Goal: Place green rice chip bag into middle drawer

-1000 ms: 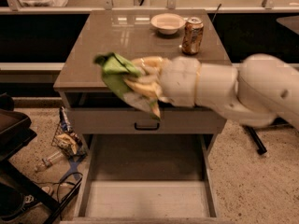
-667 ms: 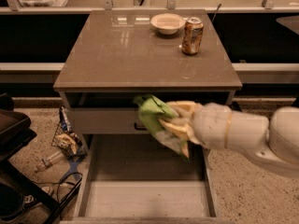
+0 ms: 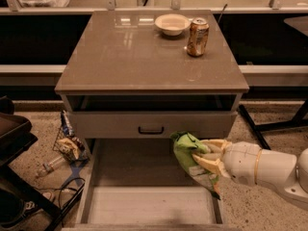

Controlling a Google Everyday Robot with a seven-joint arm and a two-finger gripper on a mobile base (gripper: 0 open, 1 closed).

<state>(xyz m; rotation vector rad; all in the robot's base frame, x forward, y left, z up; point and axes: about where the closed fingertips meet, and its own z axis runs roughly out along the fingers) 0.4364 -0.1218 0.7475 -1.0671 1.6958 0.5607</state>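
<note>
The green rice chip bag [image 3: 188,154], crumpled bright green with white and yellow print, hangs in my gripper [image 3: 206,158], whose pale fingers are shut on it. My white arm comes in from the right edge. The bag hangs over the right side of the pulled-out middle drawer [image 3: 149,206], a wide shallow tray with a pale floor, a little above the floor and close to the right wall. The bag's lower tip reaches down toward the drawer's right wall.
A closed drawer front with a small black handle [image 3: 150,129] sits above the open tray. On the cabinet top stand a white bowl [image 3: 172,23] and an orange soda can [image 3: 198,30]. Litter and cables [image 3: 67,150] lie on the floor at left.
My gripper has carried the bag from above the cabinet top down past the drawer front and to the right, to just above the open drawer.
</note>
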